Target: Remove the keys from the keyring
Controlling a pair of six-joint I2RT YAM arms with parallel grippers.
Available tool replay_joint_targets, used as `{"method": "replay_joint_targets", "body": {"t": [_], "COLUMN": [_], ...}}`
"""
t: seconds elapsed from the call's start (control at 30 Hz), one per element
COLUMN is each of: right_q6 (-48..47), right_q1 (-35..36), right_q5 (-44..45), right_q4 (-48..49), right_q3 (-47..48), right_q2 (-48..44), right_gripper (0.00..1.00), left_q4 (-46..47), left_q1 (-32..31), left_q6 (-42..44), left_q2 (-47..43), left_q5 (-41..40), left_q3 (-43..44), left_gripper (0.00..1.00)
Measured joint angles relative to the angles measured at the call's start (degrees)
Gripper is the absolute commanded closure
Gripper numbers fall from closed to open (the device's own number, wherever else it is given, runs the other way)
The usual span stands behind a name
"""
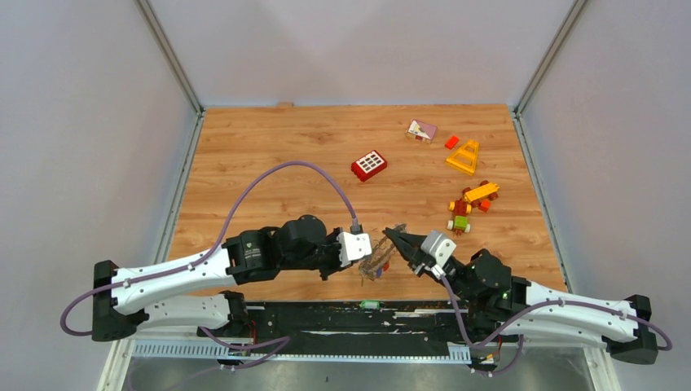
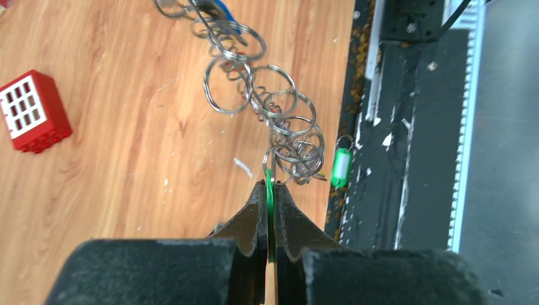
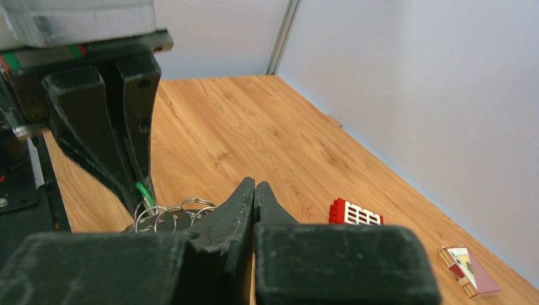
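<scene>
Well, the left gripper (image 2: 270, 186) has its two black fingers pressed together on a thin green plastic tag (image 2: 269, 198), which shows edge-on between them. Outward from those fingertips runs the keyring (image 2: 283, 124), which from the wrist looks less like a single hoop than a tangled string of silver wire loops. Its long axis leads straight away from the gripper and leans towards the side where the red toy brick with the white window grid (image 2: 32, 111) sits. From overhead the whole bunch hangs on the near side of that brick, between the two arms. The right gripper (image 3: 254, 185) is just beside the bunch, with its fingers together and nothing visible between them. Whether it pinches the far end of the string I cannot tell. The left arm is plainly the one already on the work. To my eye the coming move depends on that line: the tag must be drawn back along the string's axis, away from the brick, while something anchors the far end.
</scene>
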Motion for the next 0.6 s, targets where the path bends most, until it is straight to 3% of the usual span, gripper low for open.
{"method": "replay_joint_targets", "body": {"t": [0.33, 0.6], "right_q6": [1.70, 2.93], "right_q1": [0.00, 0.00], "right_q5": [2.93, 3.82], "right_q4": [0.33, 2.38], "right_q3": [-3.54, -5.40], "right_q2": [2.71, 1.44], "right_gripper": [1.00, 0.90], "left_q4": [-14.62, -19.34], "left_q1": [0.02, 0.02], "left_q6": [10.01, 16.70], "left_q2": [3.89, 4.07], "left_q5": [-6.19, -8.63], "left_q3": [9.57, 13.99], "left_gripper": [1.00, 1.00]}}
